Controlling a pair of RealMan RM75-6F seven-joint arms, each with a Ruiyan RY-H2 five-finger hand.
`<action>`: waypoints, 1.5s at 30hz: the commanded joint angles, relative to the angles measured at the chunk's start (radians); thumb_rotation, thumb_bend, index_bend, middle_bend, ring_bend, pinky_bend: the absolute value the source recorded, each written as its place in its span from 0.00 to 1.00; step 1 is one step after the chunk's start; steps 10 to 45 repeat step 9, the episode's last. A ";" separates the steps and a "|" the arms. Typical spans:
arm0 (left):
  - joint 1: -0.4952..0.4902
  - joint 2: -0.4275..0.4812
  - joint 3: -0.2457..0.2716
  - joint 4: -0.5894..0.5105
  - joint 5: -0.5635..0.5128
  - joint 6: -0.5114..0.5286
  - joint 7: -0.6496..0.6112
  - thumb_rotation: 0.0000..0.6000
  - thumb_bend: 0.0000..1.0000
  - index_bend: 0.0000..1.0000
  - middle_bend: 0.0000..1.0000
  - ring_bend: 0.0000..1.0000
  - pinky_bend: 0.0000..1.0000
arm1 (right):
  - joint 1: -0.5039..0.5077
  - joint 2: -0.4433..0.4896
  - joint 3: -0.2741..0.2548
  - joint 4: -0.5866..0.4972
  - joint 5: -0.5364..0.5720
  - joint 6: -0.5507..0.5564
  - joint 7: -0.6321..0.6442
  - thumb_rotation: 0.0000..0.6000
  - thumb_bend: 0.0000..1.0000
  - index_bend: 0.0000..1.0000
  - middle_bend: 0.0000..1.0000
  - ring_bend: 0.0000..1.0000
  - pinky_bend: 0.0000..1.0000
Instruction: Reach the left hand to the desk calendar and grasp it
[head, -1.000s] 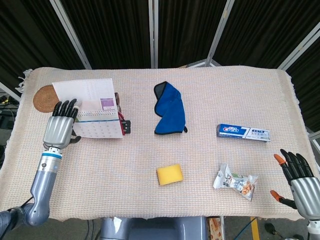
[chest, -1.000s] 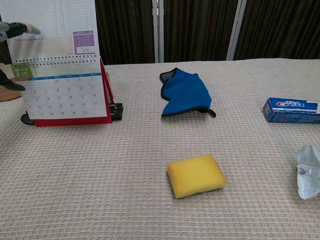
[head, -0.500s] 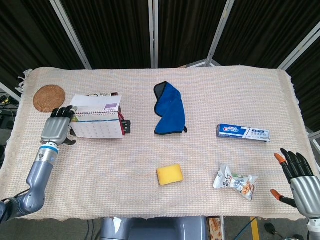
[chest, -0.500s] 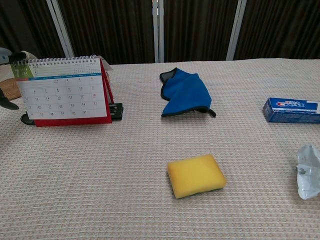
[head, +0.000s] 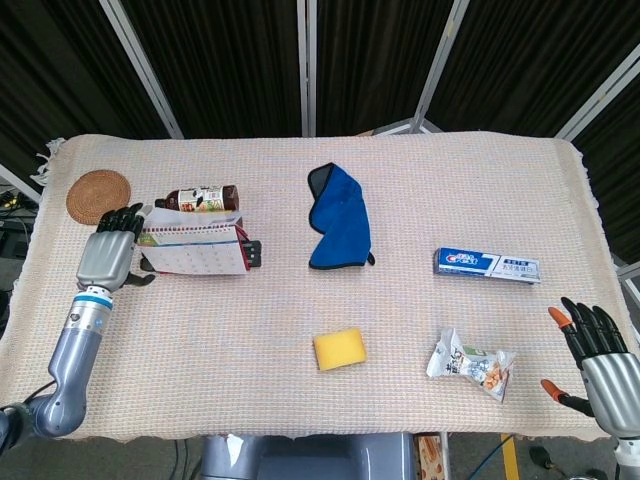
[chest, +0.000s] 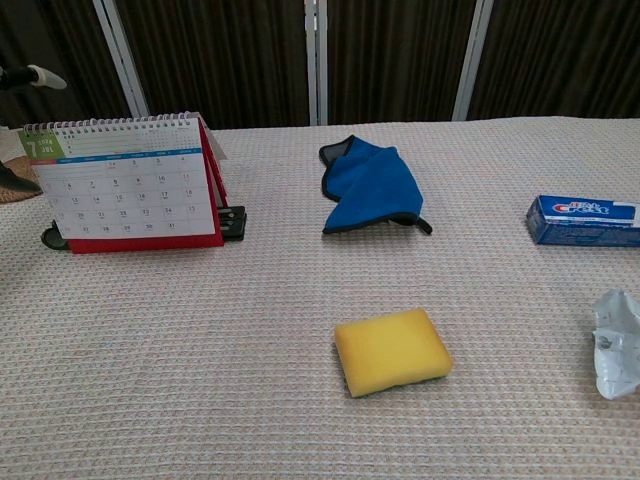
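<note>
The desk calendar (head: 193, 250) is standing upright at the left of the frame in the head view, its red base showing at the right edge and a black clip-like foot poking out beside it. In the chest view the calendar (chest: 120, 182) is sitting at the left, page grid facing the camera, spiral binding along the top. The left hand (head: 108, 255) is hanging right at the calendar's left edge, fingers spread and pointing up the frame; whether they are touching the page I cannot tell, but nothing is gripped. In the chest view only dark fingertips (chest: 30, 76) are peeking in at the far left edge.

Just behind the calendar a small bottle (head: 203, 198) is lying on its side. A round woven coaster (head: 98, 196) is sitting further up and left. A blue cloth (head: 340, 218) is lying crumpled at centre, a yellow sponge (head: 339, 349) below it. At the right, a toothpaste box (head: 488, 264) and a snack packet (head: 470, 362). The right hand (head: 598, 360) is waiting at the lower right corner, fingers apart, holding nothing.
</note>
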 joint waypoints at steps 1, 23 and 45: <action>0.084 0.016 0.031 -0.051 0.190 0.166 -0.089 1.00 0.09 0.00 0.00 0.00 0.00 | -0.002 -0.001 -0.001 0.001 -0.004 0.005 -0.001 1.00 0.04 0.00 0.00 0.00 0.00; 0.242 0.049 0.190 -0.160 0.362 0.349 -0.043 1.00 0.09 0.00 0.00 0.00 0.00 | -0.004 -0.003 0.003 -0.002 -0.005 0.013 -0.014 1.00 0.03 0.00 0.00 0.00 0.00; 0.242 0.049 0.190 -0.160 0.362 0.349 -0.043 1.00 0.09 0.00 0.00 0.00 0.00 | -0.004 -0.003 0.003 -0.002 -0.005 0.013 -0.014 1.00 0.03 0.00 0.00 0.00 0.00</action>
